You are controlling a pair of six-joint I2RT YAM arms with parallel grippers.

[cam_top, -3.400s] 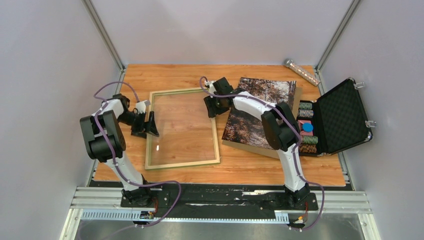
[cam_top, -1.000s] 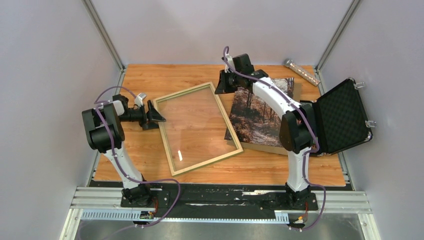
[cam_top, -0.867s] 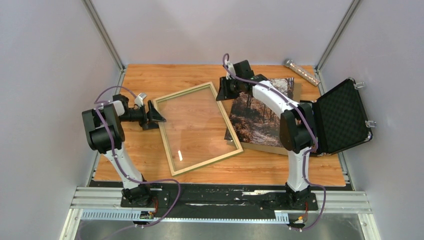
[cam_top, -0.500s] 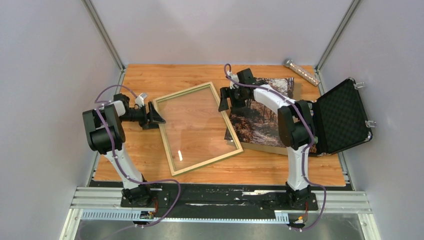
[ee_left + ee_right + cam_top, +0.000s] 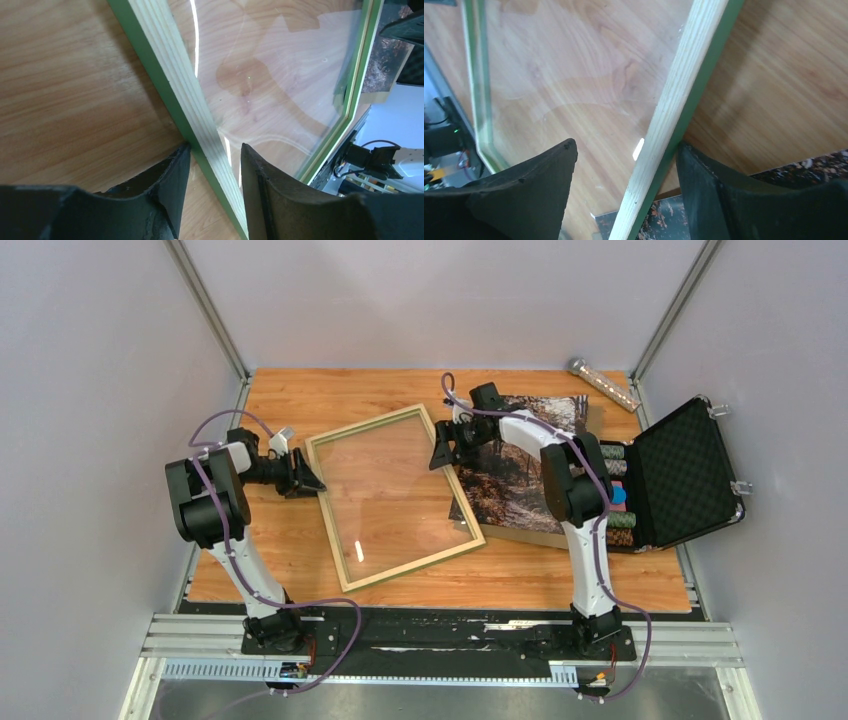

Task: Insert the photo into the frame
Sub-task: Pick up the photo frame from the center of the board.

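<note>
The frame (image 5: 414, 561) lies tilted on the table, pale wood back up, with glass in it. My left gripper (image 5: 305, 478) straddles its left rail (image 5: 170, 60) near the far corner. In the left wrist view the gripper (image 5: 215, 147) is open: one finger touches the green outer edge and the other stands slightly off the rail over the glass. My right gripper (image 5: 443, 447) is open wide across the right rail (image 5: 679, 85), and in its wrist view (image 5: 626, 146) the outer finger rests against the green edge. The photo (image 5: 505, 475) lies picture up just right of the frame, and its corner (image 5: 664, 222) shows under the rail.
A brown backing board (image 5: 510, 536) lies beneath the photo. An open black case (image 5: 690, 475) holding poker chips (image 5: 615, 490) stands at the right edge. A clear tube (image 5: 603, 383) lies at the back right corner. The frame's near right corner overlaps the photo's edge.
The frame was turned counter-clockwise a few seconds ago and has since lain still. My right gripper opened and came down over the right rail. My left jaws narrowed around the left rail.
</note>
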